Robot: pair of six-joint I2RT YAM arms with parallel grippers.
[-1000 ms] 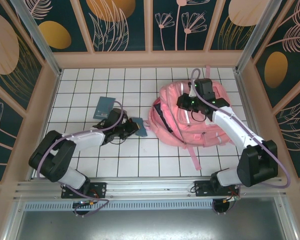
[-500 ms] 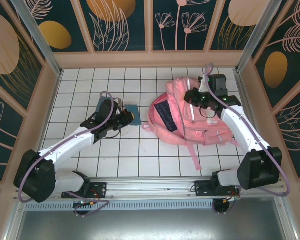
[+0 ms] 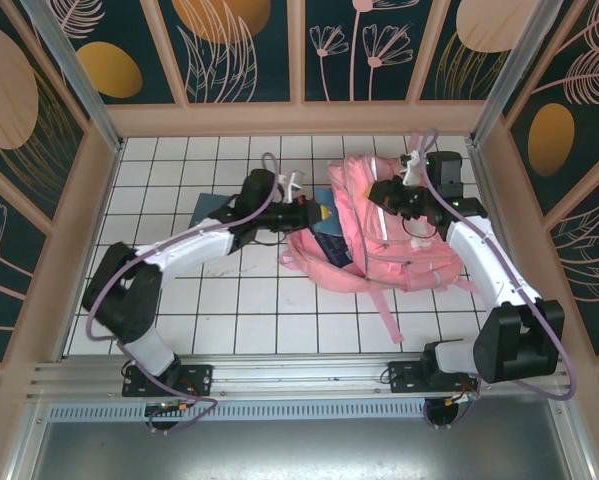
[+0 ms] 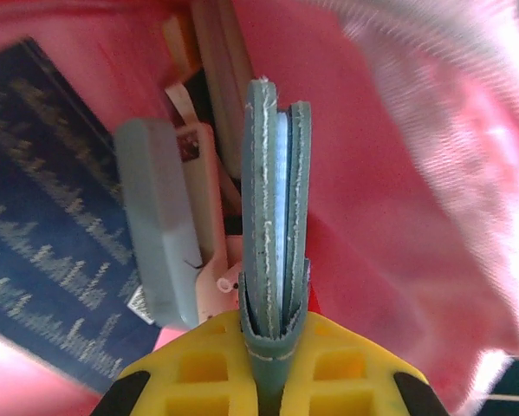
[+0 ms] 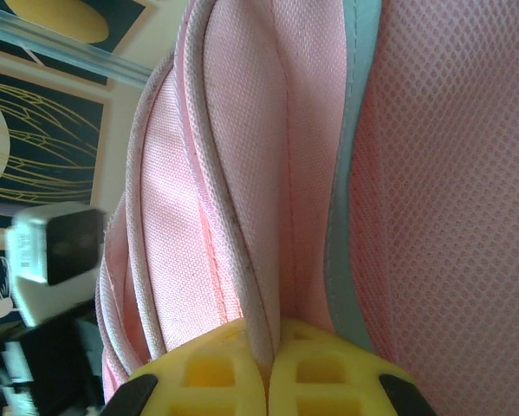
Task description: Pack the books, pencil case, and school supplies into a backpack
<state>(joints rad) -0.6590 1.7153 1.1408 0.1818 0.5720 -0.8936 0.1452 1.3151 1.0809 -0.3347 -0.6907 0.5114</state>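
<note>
Left claw (image 4: 275,340) is gripping a teal flat square (image 4: 272,199) edge-on inside the open backpack (image 3: 389,262), right claw (image 5: 269,347) is pinching its pink rim, near the surface's (image 3: 279,322) far-right corner.

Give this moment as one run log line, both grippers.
left gripper: shut on teal square, at backpack opening | right gripper: shut on backpack rim | inside: navy book, pencil case
</note>
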